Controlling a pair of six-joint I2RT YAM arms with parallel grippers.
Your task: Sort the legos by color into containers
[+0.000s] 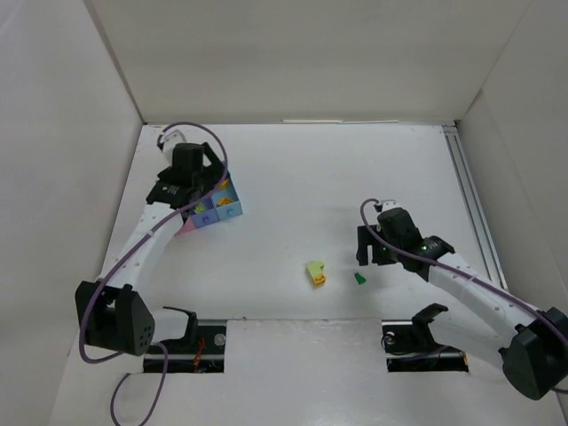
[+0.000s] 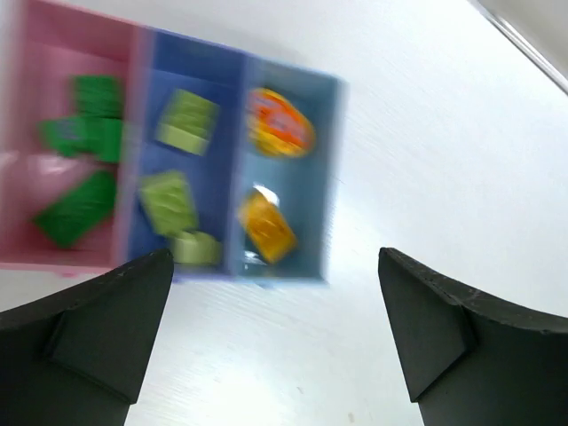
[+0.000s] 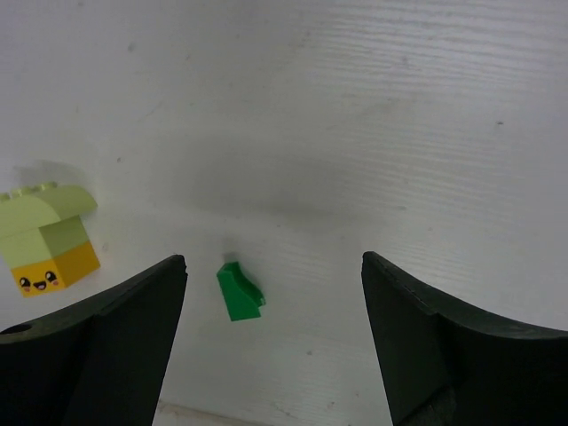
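The containers [image 1: 216, 211] sit at the left under my left gripper [image 1: 188, 182], which is open and empty. In the left wrist view the pink box [image 2: 62, 169] holds dark green legos, the middle blue box [image 2: 182, 177] light green ones, the right blue box [image 2: 284, 169] orange ones. My left gripper [image 2: 275, 328] hovers just off their near edge. A small dark green lego [image 3: 238, 293] lies on the table between the fingers of my open right gripper [image 3: 273, 337], nearer the left finger; it also shows from above [image 1: 359, 279]. A pale yellow and orange stack [image 1: 315, 272] lies left of it [image 3: 46, 238].
White walls enclose the table on the left, back and right. A metal rail [image 1: 466, 191] runs along the right edge. Two arm mounts [image 1: 186, 342] sit at the near edge.
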